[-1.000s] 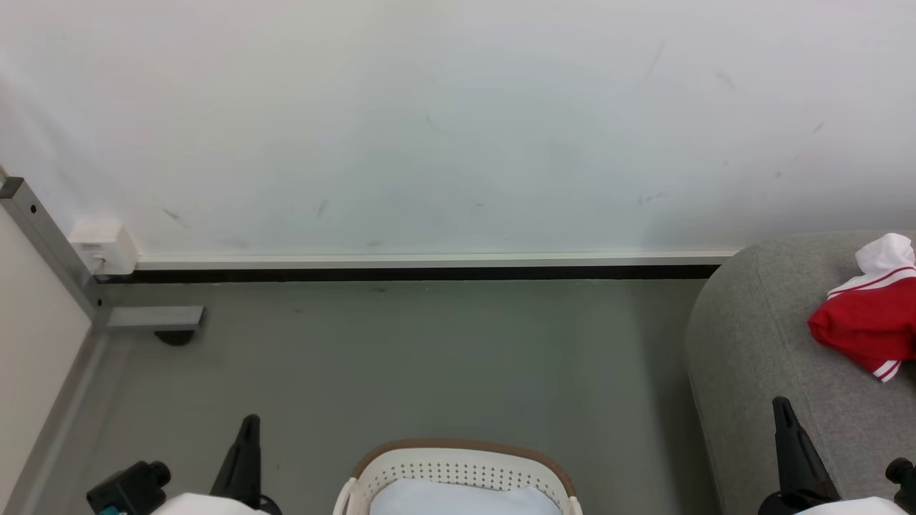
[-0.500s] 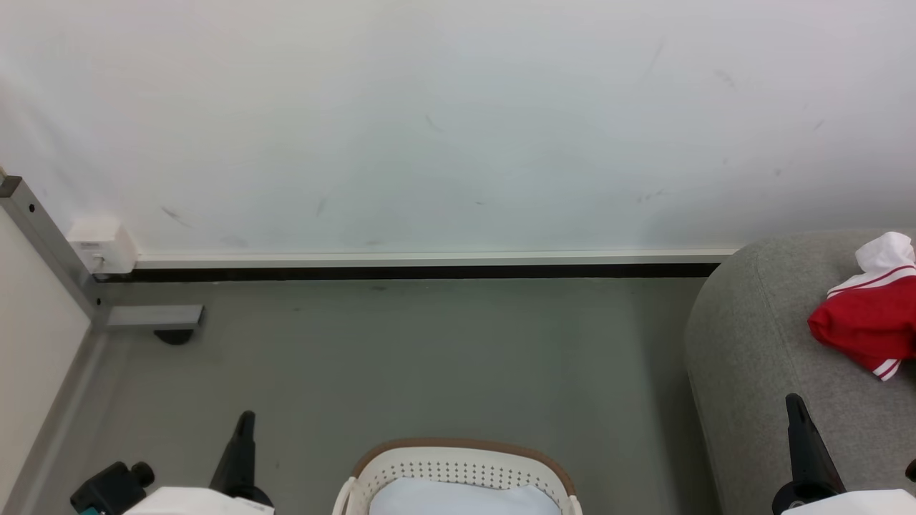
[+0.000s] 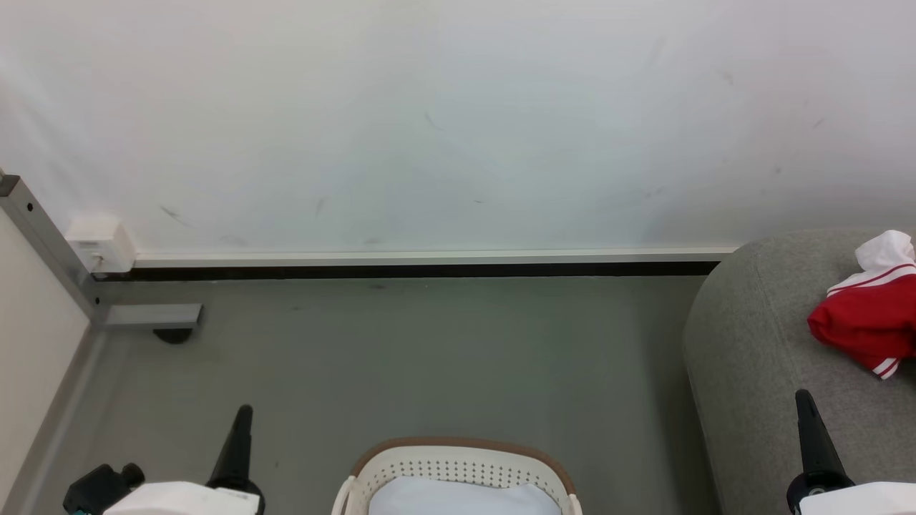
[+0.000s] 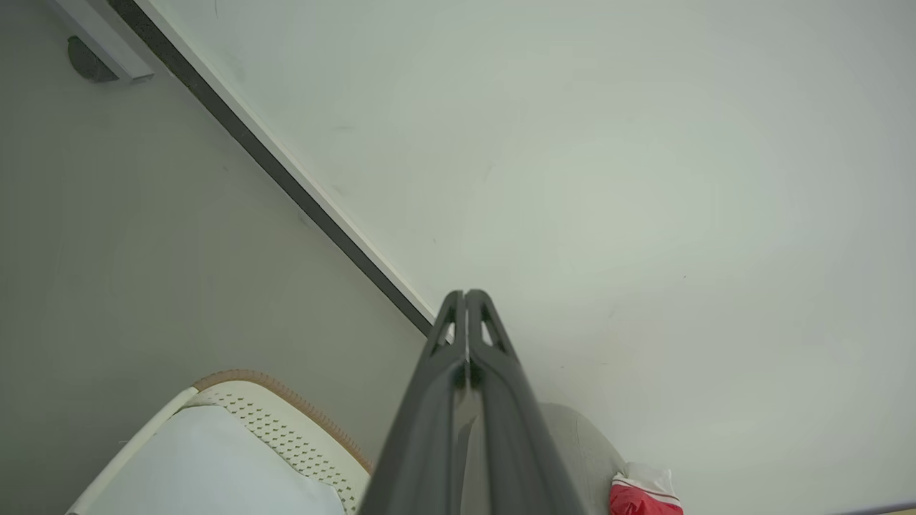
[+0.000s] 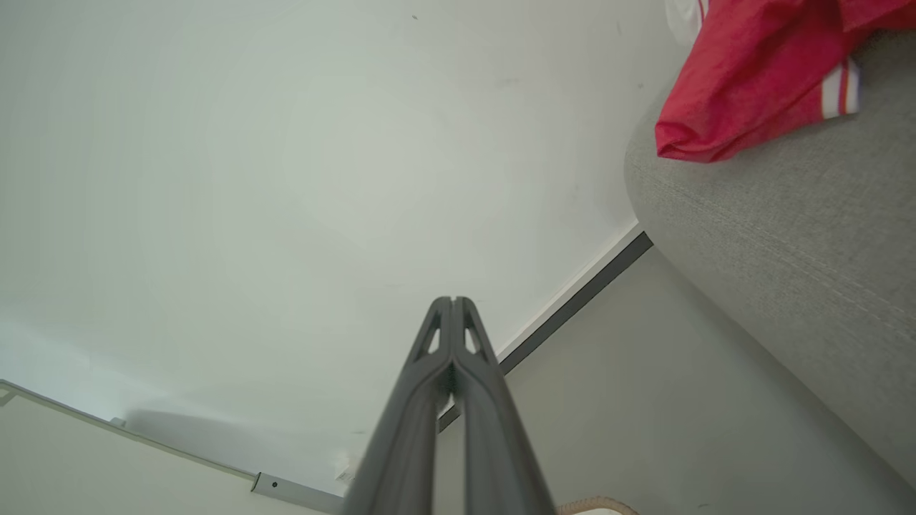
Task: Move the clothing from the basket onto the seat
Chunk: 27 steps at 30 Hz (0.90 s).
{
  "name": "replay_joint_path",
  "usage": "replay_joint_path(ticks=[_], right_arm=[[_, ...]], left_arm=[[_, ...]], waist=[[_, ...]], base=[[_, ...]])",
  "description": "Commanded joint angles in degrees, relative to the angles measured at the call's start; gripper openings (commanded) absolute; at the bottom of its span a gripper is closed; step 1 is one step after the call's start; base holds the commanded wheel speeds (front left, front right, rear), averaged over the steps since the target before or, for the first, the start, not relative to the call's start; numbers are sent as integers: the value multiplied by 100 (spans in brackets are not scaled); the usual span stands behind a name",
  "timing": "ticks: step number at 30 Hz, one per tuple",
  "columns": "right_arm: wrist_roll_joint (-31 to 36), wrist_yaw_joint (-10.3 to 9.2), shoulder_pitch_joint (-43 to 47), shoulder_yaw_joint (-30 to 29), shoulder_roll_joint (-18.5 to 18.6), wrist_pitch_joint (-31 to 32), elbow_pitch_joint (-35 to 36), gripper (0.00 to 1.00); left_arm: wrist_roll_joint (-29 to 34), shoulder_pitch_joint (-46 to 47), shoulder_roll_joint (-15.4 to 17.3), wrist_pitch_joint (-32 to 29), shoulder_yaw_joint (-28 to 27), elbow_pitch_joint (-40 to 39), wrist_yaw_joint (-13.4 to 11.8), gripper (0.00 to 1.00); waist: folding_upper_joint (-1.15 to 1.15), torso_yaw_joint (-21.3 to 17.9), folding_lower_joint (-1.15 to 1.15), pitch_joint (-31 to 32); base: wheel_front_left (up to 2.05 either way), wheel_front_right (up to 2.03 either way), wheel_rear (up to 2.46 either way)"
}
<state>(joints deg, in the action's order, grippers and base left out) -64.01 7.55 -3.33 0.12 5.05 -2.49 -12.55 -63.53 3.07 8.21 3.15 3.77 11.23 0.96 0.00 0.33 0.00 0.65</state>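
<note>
Grey woven sofa (image 3: 758, 343) fills the frame's right edge; the cream basket (image 3: 458, 468) sits on the floor (image 3: 429, 357) at bottom centre. A red jersey (image 3: 862, 325) lies crumpled on the sofa at far right. The left gripper (image 3: 244, 411), lower left, and right gripper (image 3: 802, 395), lower right, point upward, fingers pressed together, empty.

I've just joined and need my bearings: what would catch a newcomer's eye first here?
The bright red clothing with white trim, bunched on the grey seat at the right edge, stands out against the pale wall and floor. Next comes the perforated cream basket at bottom centre, with pale material inside. The left gripper and right gripper rise from the lower corners, both shut and empty.
</note>
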Motion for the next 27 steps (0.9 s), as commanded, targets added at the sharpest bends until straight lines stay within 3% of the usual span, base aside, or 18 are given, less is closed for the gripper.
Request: replay_joint_path(ticks=[1, 27], right_arm=[[-153, -5, -126, -48, -4, 45, 43, 0], [-1402, -7, -212, -307, -69, 409, -47, 0]], left_arm=[[-198, 126, 10, -43, -86, -19, 50, 0], [-1457, 224, -211, -439, -487, 114, 333, 0]], waist=[[0, -1, 0, -2], [0, -13, 0, -33]], base=[[0, 0, 0], [0, 0, 0]])
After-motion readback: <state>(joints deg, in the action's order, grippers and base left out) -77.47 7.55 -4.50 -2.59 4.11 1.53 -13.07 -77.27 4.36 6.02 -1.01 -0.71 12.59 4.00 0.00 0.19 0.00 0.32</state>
